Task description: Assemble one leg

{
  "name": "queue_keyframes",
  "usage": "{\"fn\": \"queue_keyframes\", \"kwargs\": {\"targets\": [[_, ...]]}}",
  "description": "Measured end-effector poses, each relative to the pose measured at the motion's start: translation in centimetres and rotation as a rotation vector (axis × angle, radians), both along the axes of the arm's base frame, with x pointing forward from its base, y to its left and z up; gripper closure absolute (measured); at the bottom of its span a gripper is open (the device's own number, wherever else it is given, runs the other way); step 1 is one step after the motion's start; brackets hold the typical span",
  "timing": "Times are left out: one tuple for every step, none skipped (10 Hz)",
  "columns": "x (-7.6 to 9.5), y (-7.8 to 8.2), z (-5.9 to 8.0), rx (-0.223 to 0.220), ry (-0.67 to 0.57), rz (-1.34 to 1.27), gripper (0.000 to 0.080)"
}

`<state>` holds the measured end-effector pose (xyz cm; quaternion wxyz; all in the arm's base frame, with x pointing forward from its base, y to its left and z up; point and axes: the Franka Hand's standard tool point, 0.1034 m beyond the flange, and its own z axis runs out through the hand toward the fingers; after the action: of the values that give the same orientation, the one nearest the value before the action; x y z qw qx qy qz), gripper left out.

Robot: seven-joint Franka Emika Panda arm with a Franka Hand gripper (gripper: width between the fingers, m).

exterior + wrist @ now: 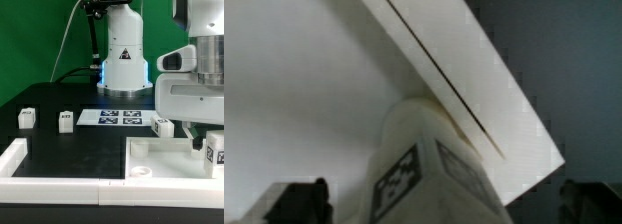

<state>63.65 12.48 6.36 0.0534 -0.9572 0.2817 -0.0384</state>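
Note:
A leg (pixel 214 152), a small white block with a black-and-white tag, stands on the large white tray-like part (pixel 150 165) at the exterior view's right. My gripper (pixel 206 146) is down around it. In the wrist view the leg (pixel 434 165) rises between the two dark fingertips (pixel 295 202), with a gap showing on each side, so the jaws stand open around it. The tray's raised rim (pixel 455 70) runs diagonally behind it. Three more legs lie on the black table: one (pixel 27 118) at the left, one (pixel 66 121) beside it, one (pixel 163 126) near the tray.
The marker board (pixel 118 117) lies flat in front of the robot base (pixel 122 60). A white raised border (pixel 20 160) runs along the table's front left. The arm's bulky white body (pixel 195 90) hangs over the right side.

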Motion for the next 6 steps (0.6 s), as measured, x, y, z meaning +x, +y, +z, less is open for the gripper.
{"fn": "queue_keyframes", "kwargs": {"targets": [[0.04, -0.08, 0.04, -0.020, -0.013, 0.150, 0.0151], [0.12, -0.13, 0.17, -0.043, -0.024, 0.281, 0.0151], [0.16, -0.13, 0.29, -0.056, -0.030, 0.351, 0.0151], [0.26, -0.45, 0.41, -0.091, -0.040, 0.525, 0.0151], [0.34, -0.76, 0.44, -0.105, -0.044, 0.599, 0.0151], [0.42, -0.97, 0.45, -0.113, -0.047, 0.622, 0.0184]]}}
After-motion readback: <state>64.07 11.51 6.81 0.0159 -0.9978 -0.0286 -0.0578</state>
